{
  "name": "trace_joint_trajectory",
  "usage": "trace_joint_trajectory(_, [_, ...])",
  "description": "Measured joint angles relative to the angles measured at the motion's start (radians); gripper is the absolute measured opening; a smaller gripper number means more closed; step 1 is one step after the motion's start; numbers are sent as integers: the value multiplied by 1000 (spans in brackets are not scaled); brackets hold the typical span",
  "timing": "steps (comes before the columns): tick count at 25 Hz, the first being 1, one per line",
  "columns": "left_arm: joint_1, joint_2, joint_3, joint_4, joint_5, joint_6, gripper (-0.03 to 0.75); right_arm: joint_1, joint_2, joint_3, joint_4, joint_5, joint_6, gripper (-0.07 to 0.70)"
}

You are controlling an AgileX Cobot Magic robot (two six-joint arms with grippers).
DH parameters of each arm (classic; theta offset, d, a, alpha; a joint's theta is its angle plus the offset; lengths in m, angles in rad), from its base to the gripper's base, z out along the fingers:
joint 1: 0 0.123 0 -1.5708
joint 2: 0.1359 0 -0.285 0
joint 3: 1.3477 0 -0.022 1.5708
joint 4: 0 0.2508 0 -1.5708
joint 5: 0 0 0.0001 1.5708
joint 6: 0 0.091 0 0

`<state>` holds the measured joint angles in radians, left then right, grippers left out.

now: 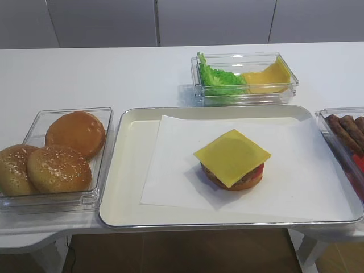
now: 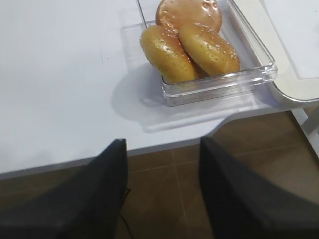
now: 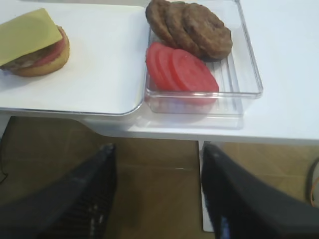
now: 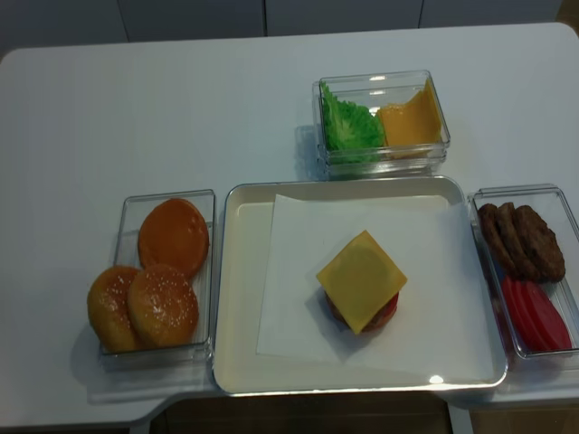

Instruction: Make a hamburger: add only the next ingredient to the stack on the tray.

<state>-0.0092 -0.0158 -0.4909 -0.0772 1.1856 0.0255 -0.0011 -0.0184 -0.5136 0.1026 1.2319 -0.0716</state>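
A square yellow cheese slice point(image 1: 232, 156) lies flat on top of the stack point(image 1: 250, 177), over the brown patty, red tomato and tan bun, on the paper-lined cream tray point(image 1: 131, 170). In the right wrist view the cheese slice point(image 3: 27, 34) and the stack point(image 3: 50, 60) sit at the upper left. My right gripper point(image 3: 157, 147) hangs open and empty just past the table's front edge, off the tray's right corner. My left gripper point(image 2: 162, 141) is open and empty too, just past the front edge near the bun container. Neither gripper shows in the two high views.
A clear container of sesame buns point(image 1: 57, 159) stands left of the tray. Behind the tray, another container point(image 1: 244, 77) holds lettuce and more cheese. Brown patties and tomato slices fill a third container point(image 3: 199, 55) at the right. Brown floor lies under both grippers.
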Motion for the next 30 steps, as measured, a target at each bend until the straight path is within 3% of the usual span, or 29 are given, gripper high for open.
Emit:
trace_joint_trajectory(7, [0, 0, 0, 0, 0, 0, 351, 0, 0, 38, 13, -73, -24, 407])
trace_joint_trajectory(18, [0, 0, 0, 0, 0, 0, 351, 0, 0, 38, 32, -78, -25, 407])
trace_joint_trajectory(24, [0, 0, 0, 0, 0, 0, 351, 57, 0, 38, 35, -78, -25, 407])
trace_joint_trajectory(30, [0, 0, 0, 0, 0, 0, 351, 59, 0, 38, 37, -78, -26, 407])
